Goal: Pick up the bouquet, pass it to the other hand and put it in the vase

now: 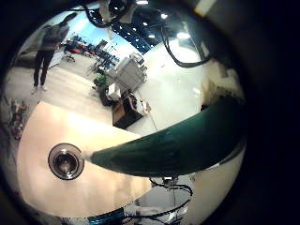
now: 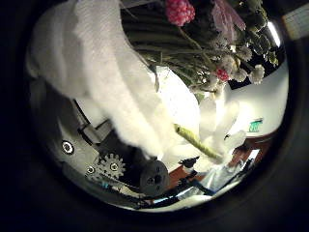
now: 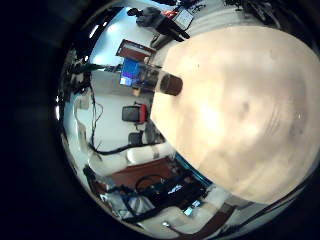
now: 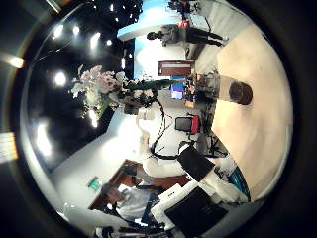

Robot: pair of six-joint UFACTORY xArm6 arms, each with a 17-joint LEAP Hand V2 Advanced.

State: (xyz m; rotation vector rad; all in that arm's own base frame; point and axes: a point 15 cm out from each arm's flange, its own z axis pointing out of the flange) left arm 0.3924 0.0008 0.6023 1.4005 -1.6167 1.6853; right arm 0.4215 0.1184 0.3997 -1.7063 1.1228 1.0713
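Left hand (image 4: 149,87) clasps bouquet (image 4: 99,87) above table (image 4: 260,119), vase (image 4: 238,93); right hand's fingers unseen.

The bouquet (image 2: 208,43) shows pink and white blossoms above dark green stems; in the right thumb side palm view its flowers (image 4: 97,87) look pale pink. The tabletop (image 3: 240,110) is light beige. The vase (image 4: 239,93) appears clear, with a dark base.
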